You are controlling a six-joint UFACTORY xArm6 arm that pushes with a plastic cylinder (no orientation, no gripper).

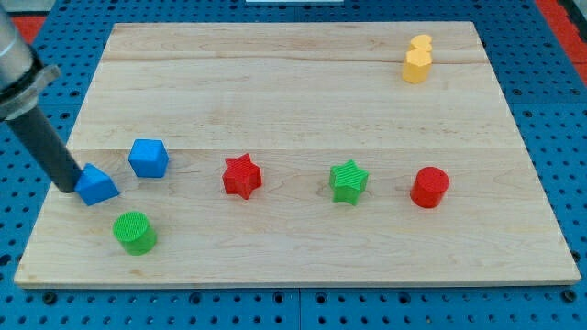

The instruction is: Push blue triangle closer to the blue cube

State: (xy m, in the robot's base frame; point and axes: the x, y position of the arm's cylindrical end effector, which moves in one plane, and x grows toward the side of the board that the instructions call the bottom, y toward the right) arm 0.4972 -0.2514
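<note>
The blue triangle (96,185) lies near the board's left edge, just below and left of the blue cube (149,158), with a small gap between them. My tip (70,188) is at the triangle's left side, touching or nearly touching it. The dark rod slants up to the view's top left.
A green cylinder (135,232) sits below the triangle. A red star (242,176), a green star (348,181) and a red cylinder (429,187) line the middle row. A yellow block (417,60) sits at the top right. The wooden board (293,92) rests on a blue pegboard.
</note>
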